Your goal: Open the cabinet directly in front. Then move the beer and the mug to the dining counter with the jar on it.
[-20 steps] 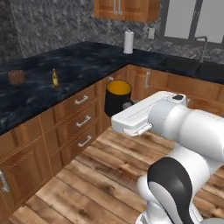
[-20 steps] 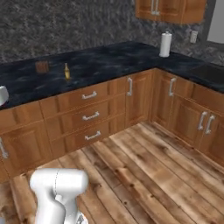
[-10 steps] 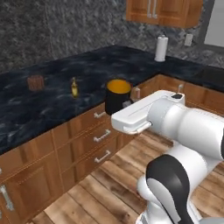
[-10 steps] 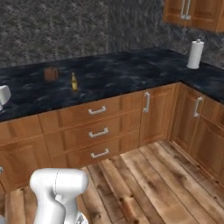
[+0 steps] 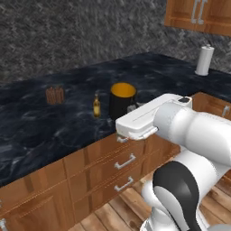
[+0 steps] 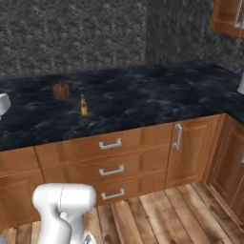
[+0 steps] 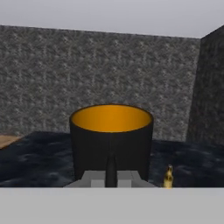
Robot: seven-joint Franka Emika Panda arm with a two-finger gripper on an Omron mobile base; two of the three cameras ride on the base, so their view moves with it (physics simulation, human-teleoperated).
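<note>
The two-finger gripper (image 7: 111, 173) is closed on the handle of the squat black cylindrical mug with a yellow-orange inside (image 7: 111, 138), the dark handle upright between the two grey fingers in the hand view. In the left base view the same mug (image 5: 122, 99) is carried upright at the end of the white arm, above the front edge of the long counter with a black white-veined marble top (image 5: 54, 131). The slim brown glass beer bottle with a pale label (image 5: 96, 105) stands upright on that top, just beside the mug to its left, apart from it. Further left and back sits the small squat brown ribbed jar (image 5: 55, 95), well apart from the bottle. In the right base view the bottle (image 6: 84, 106) and the jar (image 6: 61, 90) stand near each other on the counter. A white upright paper-towel roll (image 5: 204, 60) stands on the far right stretch of the top. Above it hangs the reddish-brown wooden wall cabinet with silver bar handles (image 5: 198, 16).
</note>
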